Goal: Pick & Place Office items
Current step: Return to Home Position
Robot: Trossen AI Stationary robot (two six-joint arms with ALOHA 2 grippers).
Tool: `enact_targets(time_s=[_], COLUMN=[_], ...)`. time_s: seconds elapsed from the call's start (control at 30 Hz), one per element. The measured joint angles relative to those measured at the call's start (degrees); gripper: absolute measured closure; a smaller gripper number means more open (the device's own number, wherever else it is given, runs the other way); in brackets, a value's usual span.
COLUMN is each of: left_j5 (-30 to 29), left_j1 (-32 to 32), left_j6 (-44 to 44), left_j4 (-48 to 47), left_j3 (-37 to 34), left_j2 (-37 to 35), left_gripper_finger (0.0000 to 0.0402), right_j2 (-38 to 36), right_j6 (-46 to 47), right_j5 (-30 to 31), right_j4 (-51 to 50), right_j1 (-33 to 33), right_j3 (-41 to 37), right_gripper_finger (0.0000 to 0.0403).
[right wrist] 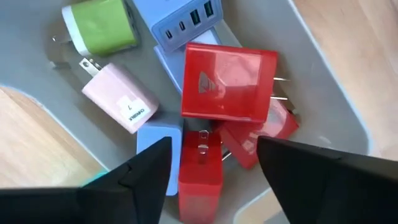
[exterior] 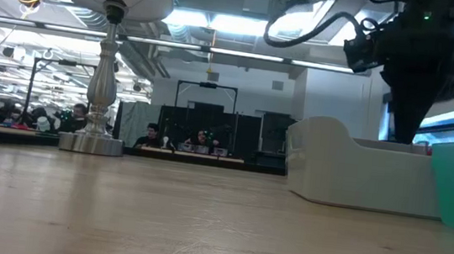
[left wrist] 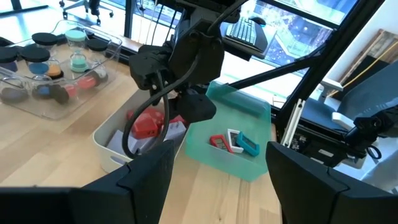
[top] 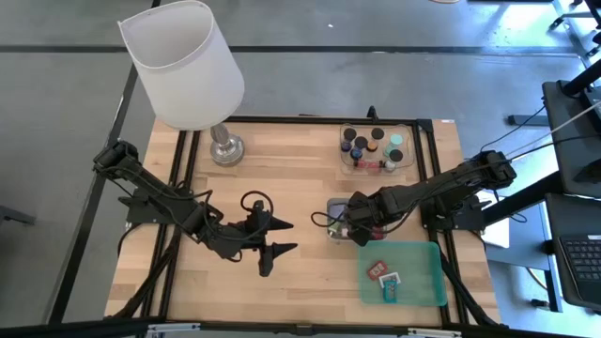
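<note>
Small plug-shaped office items lie piled in the grey tray (right wrist: 323,93): a big red block (right wrist: 229,84), a pink one (right wrist: 121,98), a green one (right wrist: 102,25), lavender ones (right wrist: 180,18) and a narrow red block (right wrist: 199,177). My right gripper (right wrist: 214,171) points down into this tray (top: 334,205), open, its fingers standing on either side of the narrow red block without touching it. My left gripper (top: 280,242) hovers open over bare table left of the tray, holding nothing. The teal-green tray (top: 418,258) holds a red (top: 377,270), a white and a teal piece (top: 389,291).
A clear tray (top: 376,148) of black capped cylinders and a mint one stands at the far right. The white-shaded lamp (top: 183,61) has its metal base (top: 225,150) at the far left. Bare wood lies between the arms and along the near edge. People sit in the room behind.
</note>
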Motion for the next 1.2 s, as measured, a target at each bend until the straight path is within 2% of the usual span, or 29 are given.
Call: enact_targets(time_s=[0.1, 0.23, 0.4, 0.5, 0.57, 0.67, 0.8, 1.03, 1.2], left_j5=[0.0, 0.0, 0.5, 3.7, 6.2, 9.6, 11.6, 15.8, 15.8], left_j1=[0.0, 0.0, 0.0, 0.0, 0.0, 0.0, 0.0, 1.1, 2.7], left_j6=[0.0, 0.0, 0.0, 0.0, 0.0, 0.0, 0.0, 0.0, 0.0], left_j4=[0.0, 0.0, 0.0, 0.0, 0.0, 0.0, 0.0, 0.0, 0.0], left_j3=[0.0, 0.0, 0.0, 0.0, 0.0, 0.0, 0.0, 0.0, 0.0], left_j2=[0.0, 0.0, 0.0, 0.0, 0.0, 0.0, 0.0, 0.0, 0.1], left_gripper_finger=[0.0151, 0.0151, 0.0151, 0.0151, 0.0151, 0.0151, 0.0151, 0.0151, 0.0151], right_j2=[0.0, -0.4, -1.7, -3.7, -5.4, -8.9, -13.8, -19.4, -22.4], right_j6=[-0.3, -5.8, -15.9, -23.2, -28.1, -32.4, -33.3, -35.9, -39.7], right_j5=[0.1, 3.3, 11.9, 17.2, 18.6, 18.6, 18.9, 24.3, 24.1], right_j4=[-1.9, -6.2, -8.0, -7.9, -7.7, -6.0, -5.2, -3.3, -1.9], right_j1=[0.0, 0.1, 1.5, 3.0, 4.0, 5.1, 5.3, 5.5, 7.3], right_j3=[1.9, 8.4, 19.2, 24.6, 27.2, 28.7, 28.7, 28.7, 28.7], right_gripper_finger=[0.0151, 0.0137, 0.0135, 0.0137, 0.0137, 0.0138, 0.0138, 0.0138, 0.0138])
